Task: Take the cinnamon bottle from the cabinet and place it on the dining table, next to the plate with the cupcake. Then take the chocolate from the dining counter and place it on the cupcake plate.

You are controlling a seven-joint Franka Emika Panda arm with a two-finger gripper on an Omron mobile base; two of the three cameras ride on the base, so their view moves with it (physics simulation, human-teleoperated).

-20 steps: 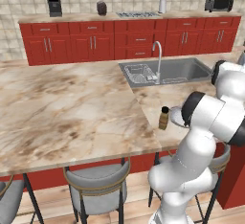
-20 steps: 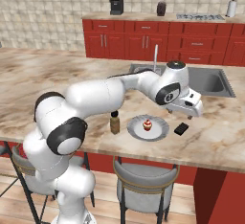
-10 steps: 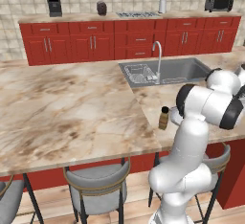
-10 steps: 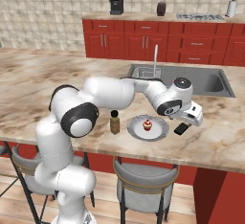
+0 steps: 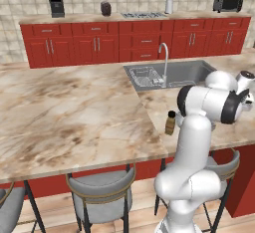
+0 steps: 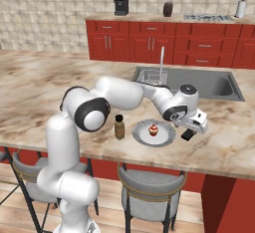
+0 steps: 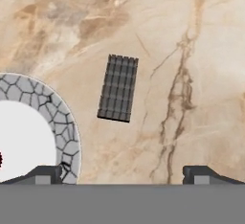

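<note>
No label or writing I can read on anything here. My gripper (image 6: 195,127) hangs over the dining counter (image 6: 40,92) with its jaws spread as wide as they go, holding nothing and touching nothing. In the hand view both dark finger tips (image 7: 44,174) sit far apart at the bottom, and the chocolate (image 7: 118,88) lies ahead between them, flat on the marble: a dark ribbed rectangular block, slightly tilted. In the right base view the chocolate (image 6: 188,135) sits just under the gripper, beside the plate (image 6: 164,136). That plate is round and flat, pale in the middle with a cracked-stone pattern round its rim, left of the gripper. The cupcake (image 6: 153,130), red wrapper, sits on it. Beyond the plate, further left of the gripper, the cinnamon bottle (image 6: 119,127) stands upright, tan with a black cap. The counter top is beige marble veined with brown.
</note>
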